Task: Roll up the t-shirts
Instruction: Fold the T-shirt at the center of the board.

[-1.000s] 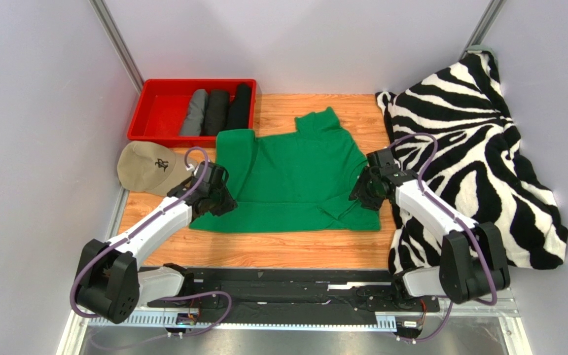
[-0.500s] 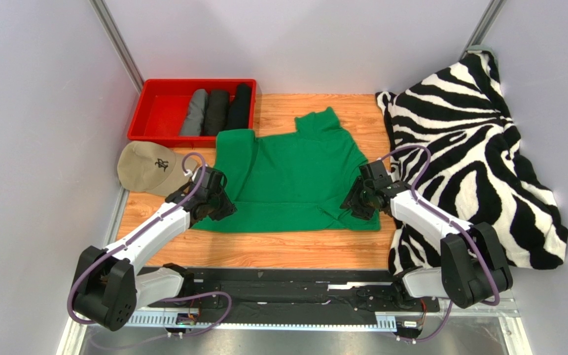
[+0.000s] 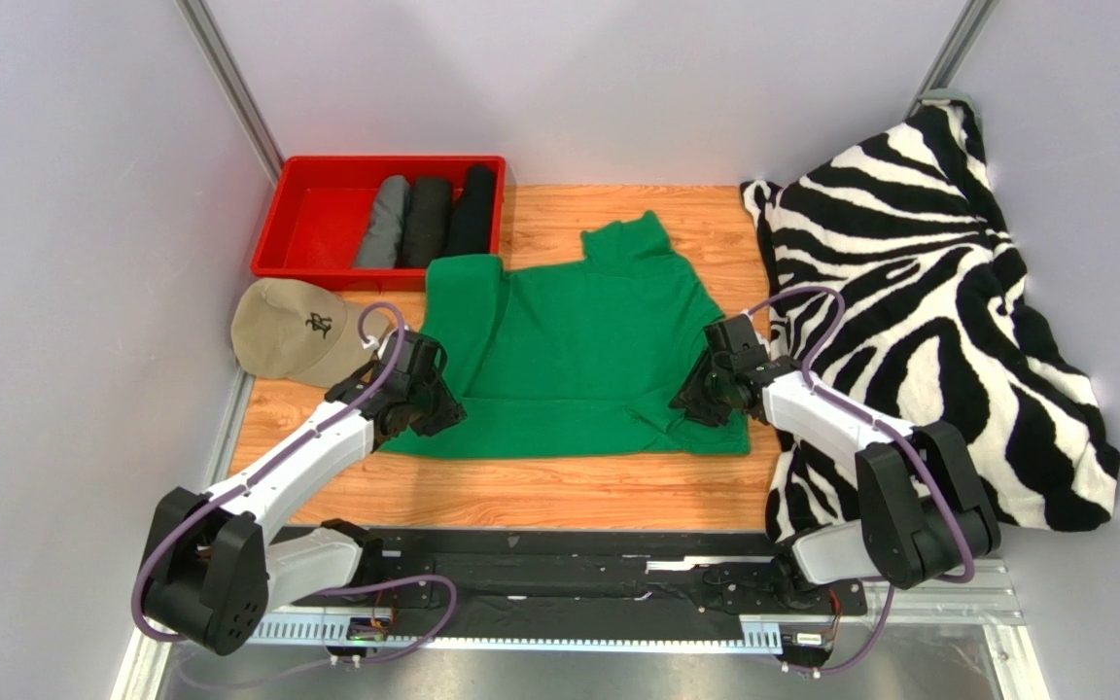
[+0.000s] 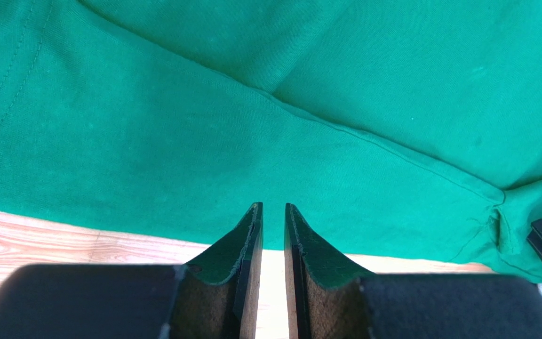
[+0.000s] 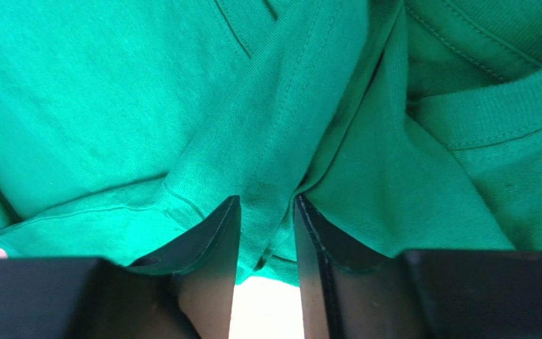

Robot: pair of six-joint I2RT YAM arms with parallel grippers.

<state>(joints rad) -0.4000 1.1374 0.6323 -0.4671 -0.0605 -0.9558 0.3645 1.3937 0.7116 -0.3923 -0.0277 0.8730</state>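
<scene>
Since the earlier frame the right arm has drawn in toward the middle of the surface, carrying the right hand farther onto the right corner of the cloth. The left arm has barely shifted.

A raised fold of the green t-shirt runs between the right hand's fingers, which stand partly apart. I cannot tell whether they pinch it yet. The left hand has its fingers almost together, with a thin gap over the shirt's near hem, where green cloth gives way to wood. The cloth there looks flat, and I cannot tell whether it is gripped.

The green t-shirt lies spread in the middle of the wooden surface, with some parts folded inward and its near edge running between the two hands. No roll has begun in it.

At the far left, the red tray holds one grey t-shirt and two black t-shirts, rolled and lying side by side. Three shirts therefore look done, and the green one is the last. It seems to be at the stage of taking hold of the near corners, with the whole roll and the move to the tray left to do.

A beige cap lies just beside the left hand. A zebra-striped blanket is heaped to the right.
</scene>
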